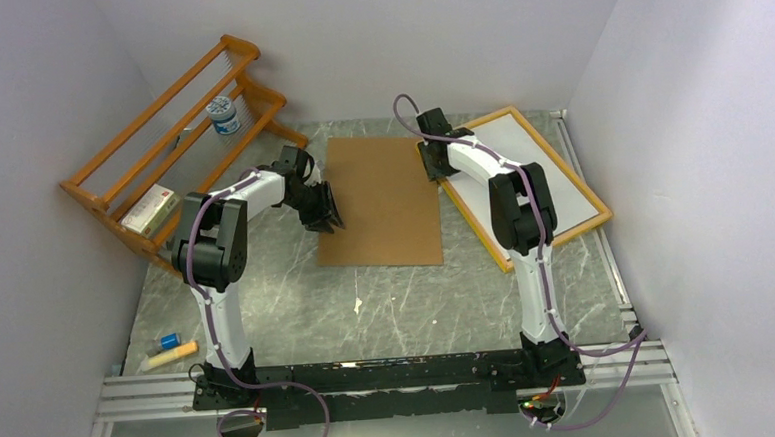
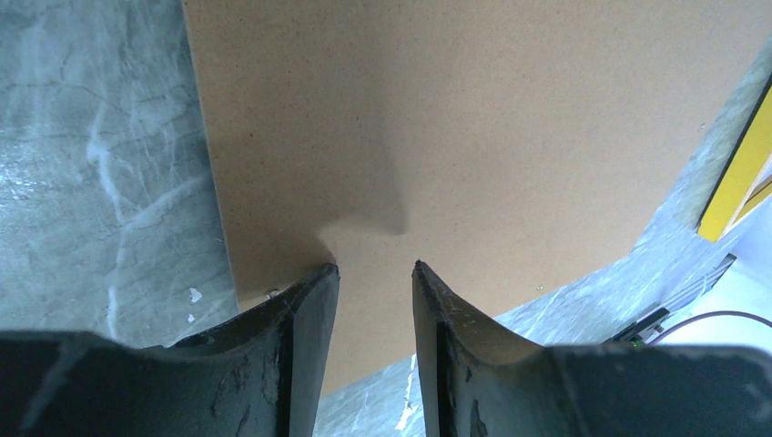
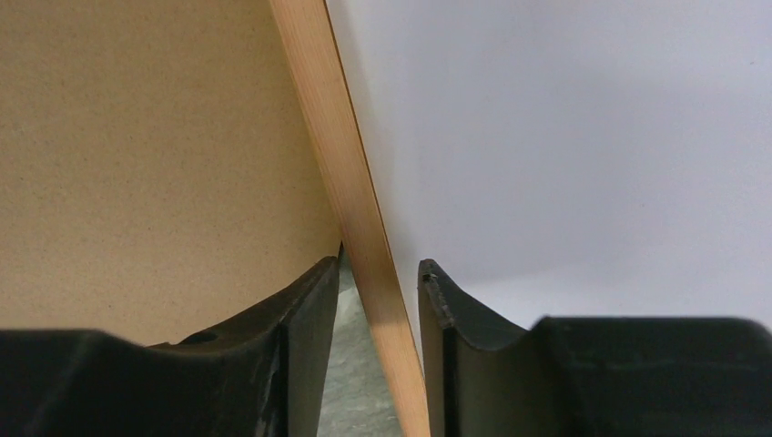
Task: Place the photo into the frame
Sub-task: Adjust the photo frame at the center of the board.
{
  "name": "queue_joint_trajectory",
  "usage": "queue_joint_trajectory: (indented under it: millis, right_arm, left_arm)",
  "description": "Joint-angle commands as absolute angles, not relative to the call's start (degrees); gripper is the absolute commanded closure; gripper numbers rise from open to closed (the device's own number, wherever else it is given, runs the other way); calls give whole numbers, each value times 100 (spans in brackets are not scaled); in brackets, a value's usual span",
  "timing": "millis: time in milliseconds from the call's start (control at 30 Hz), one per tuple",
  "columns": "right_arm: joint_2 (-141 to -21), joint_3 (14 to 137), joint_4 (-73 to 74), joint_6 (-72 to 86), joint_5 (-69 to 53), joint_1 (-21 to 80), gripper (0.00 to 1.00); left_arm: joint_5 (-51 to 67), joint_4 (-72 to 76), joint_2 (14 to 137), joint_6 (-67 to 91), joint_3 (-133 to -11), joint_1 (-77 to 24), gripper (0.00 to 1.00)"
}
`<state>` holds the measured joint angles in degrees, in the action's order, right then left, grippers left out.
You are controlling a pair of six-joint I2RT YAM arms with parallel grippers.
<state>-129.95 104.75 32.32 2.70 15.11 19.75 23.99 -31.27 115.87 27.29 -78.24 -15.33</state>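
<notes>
Between fingers (image 3: 300,319) of right end effector (image 3: 378,269): frame (image 3: 339,146) edge (unseen from above)

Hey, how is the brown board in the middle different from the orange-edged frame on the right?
The brown board is plain brown all over; the frame has an orange-wood border around white. The brown board lies nearly square to the table; the frame is turned at an angle. Both are large flat rectangles.
</notes>
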Motion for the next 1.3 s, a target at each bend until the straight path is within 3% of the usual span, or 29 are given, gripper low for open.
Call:
queue_joint_trajectory:
  millis: [0,467,1267]
  right_arm:
    - [-13050,10591,3437,300,1406,1978,61]
    - [-12846,10656,3898,1176,1383,2160,100]
    - [-12444,11177,4260,2339,2505,2051,100]
  left_arm:
    - [1542,-3699,12155,2493,-7423,-1585,55]
    - [1289,-3802,12181,2544,-7478,-1580,56]
    - [1274,-3955,12195,2558,-7574,-1573,56]
